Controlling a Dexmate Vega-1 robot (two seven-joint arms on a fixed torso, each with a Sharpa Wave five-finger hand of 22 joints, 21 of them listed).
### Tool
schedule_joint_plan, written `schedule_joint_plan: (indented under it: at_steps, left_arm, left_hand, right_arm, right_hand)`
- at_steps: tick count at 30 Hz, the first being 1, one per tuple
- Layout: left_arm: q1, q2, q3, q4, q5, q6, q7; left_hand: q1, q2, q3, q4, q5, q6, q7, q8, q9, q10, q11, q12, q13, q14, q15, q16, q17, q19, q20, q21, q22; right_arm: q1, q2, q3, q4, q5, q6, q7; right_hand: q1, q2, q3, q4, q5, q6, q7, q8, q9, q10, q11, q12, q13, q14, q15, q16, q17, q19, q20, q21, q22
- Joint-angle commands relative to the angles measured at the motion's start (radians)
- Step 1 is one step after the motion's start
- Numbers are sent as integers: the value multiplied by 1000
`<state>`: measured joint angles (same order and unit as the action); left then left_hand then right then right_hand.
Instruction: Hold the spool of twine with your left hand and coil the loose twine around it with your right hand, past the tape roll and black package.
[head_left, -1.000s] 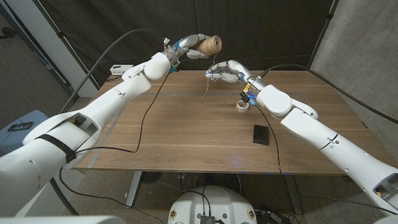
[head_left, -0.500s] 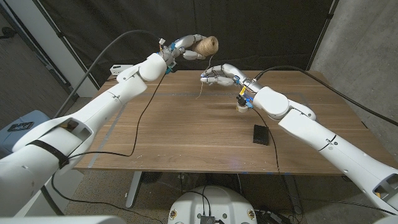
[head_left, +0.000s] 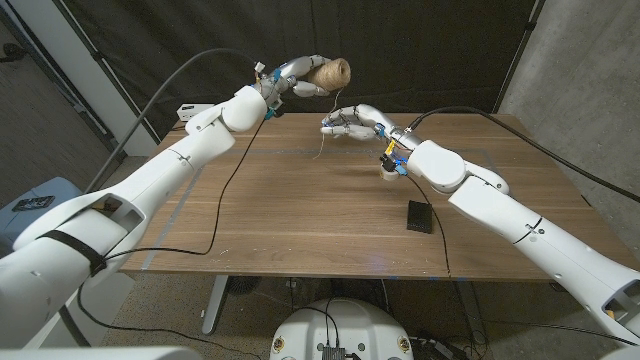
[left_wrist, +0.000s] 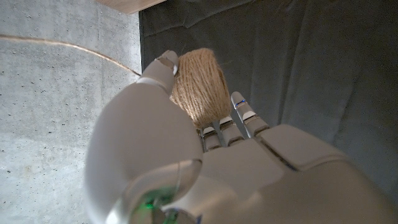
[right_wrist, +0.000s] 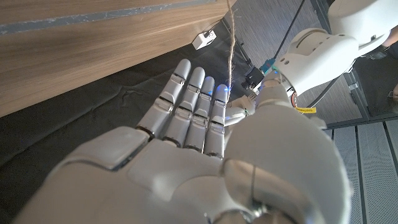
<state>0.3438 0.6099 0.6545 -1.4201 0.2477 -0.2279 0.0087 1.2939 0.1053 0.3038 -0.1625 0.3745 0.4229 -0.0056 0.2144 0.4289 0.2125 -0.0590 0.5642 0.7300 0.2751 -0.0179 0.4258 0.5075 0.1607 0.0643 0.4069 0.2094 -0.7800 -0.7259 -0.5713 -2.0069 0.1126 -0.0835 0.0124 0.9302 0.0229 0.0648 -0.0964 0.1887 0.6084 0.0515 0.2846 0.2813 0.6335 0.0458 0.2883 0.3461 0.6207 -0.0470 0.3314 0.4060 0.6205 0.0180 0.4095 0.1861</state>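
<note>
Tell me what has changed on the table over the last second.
The right hand has moved toward the robot's left and slightly nearer the robot, carrying the loose twine with it. The left arm drew in a little, and the left hand kept its grip on the spool, raised above the table's far edge. The black package has not moved.

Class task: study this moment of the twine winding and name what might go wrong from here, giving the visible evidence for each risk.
1. The twine hangs loosely past the right hand, whose fingers look extended in the wrist view; the strand may slip away.
2. The left hand holds the spool in the air beyond the table's far edge; a slip might drop it off the table.
3. The right wrist is well above the tape roll but may knock it if lowered.
</note>
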Motion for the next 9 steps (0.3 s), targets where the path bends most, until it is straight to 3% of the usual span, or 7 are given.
schedule_joint_plan:
  at_steps: [1, 9]
  left_arm:
    - [14, 5, -8, -24, 5, 18, 8]
    - [12, 5, -8, -18, 3, 17, 5]
  left_hand:
    - [0, 8, 8, 5, 4, 9, 2, 5, 5, 7, 2, 0, 1, 5, 3, 2, 2, -8, 0, 6, 1]
    - [0, 9, 8, 5, 4, 8, 2, 4, 5, 5, 3, -1, 2, 5, 2, 3, 3, -8, 1, 6, 1]
  right_arm:
    - [2, -10, 1, 3, 5, 13, 21]
    - [12, -5, -3, 17, 9, 22, 34]
  right_hand:
    - [-9, 3, -8, -3, 6, -6, -2, -3, 3, -9, -2, -3, 3, -11, 3, -8, 3, -5, -1, -3, -1]
    - [-10, 5, -7, -3, 6, -6, -1, -4, 4, -12, -1, -3, 4, -14, 4, -9, 3, -8, 1, -6, -1]
